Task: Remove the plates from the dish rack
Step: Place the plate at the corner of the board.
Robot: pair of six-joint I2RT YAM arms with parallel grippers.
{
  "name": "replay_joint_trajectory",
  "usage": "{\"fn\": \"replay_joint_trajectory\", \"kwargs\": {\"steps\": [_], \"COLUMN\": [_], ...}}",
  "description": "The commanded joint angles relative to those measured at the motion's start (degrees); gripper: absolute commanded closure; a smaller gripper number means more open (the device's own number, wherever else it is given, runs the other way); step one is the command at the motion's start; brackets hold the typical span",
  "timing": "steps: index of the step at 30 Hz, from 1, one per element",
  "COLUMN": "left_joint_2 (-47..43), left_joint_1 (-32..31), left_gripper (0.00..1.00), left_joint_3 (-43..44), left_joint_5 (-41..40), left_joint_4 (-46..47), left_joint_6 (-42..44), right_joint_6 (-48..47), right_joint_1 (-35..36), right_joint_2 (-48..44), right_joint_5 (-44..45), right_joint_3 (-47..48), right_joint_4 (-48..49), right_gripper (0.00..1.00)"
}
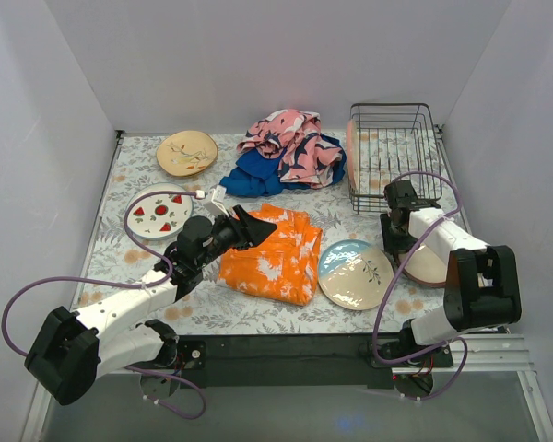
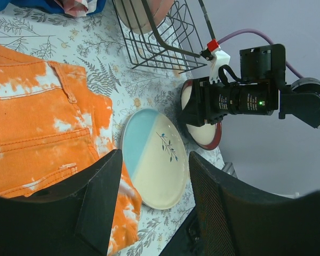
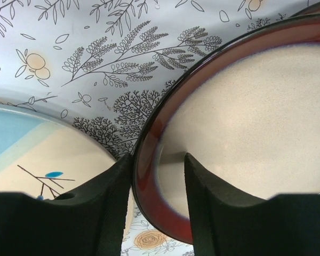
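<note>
Right gripper (image 3: 158,160), jaws half apart and empty, poised over red-rimmed plate (image 3: 245,117) lying beside blue-cream plate (image 1: 355,273), closing on the red rim; left gripper (image 2: 154,157) wide, idle; next, fetch pink plate (image 1: 351,147) standing in dish rack (image 1: 394,107)

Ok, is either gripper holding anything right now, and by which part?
Left gripper is open, empty. Right gripper straddles the rim of the red-rimmed plate; whether it is clamped cannot be told.

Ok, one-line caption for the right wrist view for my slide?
Right hand straddles the rim of the red-rimmed plate, blue-cream plate beside it on the leaf-print table.
</note>
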Motion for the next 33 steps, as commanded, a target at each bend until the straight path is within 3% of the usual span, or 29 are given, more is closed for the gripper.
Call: {"fn": "replay_joint_trajectory", "kwargs": {"steps": [1, 14, 24, 33], "left_joint_2": [-0.44, -1.14, -1.93, -1.67], "left_joint_1": [-0.36, -0.54, -0.62, -0.62], "left_gripper": [0.49, 0.49, 0.49, 0.49], "left_joint_3": [0.19, 0.1, 0.01, 0.1], "left_joint_5": [0.14, -0.21, -0.21, -0.12], "left_joint_4": [0.32, 0.23, 0.14, 0.14], "left_joint_6": [0.23, 0.32, 0.15, 0.23], "right_joint_6": [1.08, 2.22, 3.62, 4.16], "right_joint_1": [-1.2, -1.2, -1.64, -2.6], "right_joint_2": [0.31, -5.58, -4.18, -3.91], "right_joint_5": [2.79, 6.06, 15.01, 12.57], "right_joint_3": [0.06, 1.02, 1.38, 1.29], "right_joint_4": [-0.76, -1.29, -2.79, -1.21], "right_gripper": [0.54, 0.7, 0.84, 0.83]}}
